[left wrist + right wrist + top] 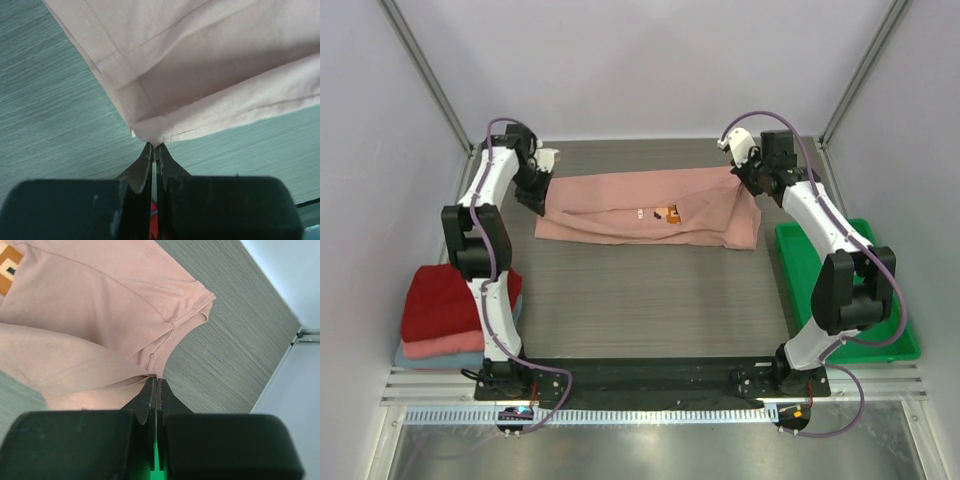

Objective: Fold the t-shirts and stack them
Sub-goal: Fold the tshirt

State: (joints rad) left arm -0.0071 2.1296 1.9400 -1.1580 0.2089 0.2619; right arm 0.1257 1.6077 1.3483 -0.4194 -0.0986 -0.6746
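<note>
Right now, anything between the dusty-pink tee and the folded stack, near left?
No loose object between the dusty-pink cotton tee and the folded red-topped stack; only the left arm's own upright links stand at the stack's right edge.

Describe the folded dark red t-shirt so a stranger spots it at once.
Go to the grey wood-grain table's near left corner, by the left arm. Folded t-shirts are stacked there; the dark red t-shirt lies on top, above a salmon-pink t-shirt and a light-blue t-shirt.

Location: robotics laboratory test cell. White panels [650, 60] on metal posts [425, 75] enclose a grey table [650, 300] with robot arms [485, 290] bolted at its near edge.
</note>
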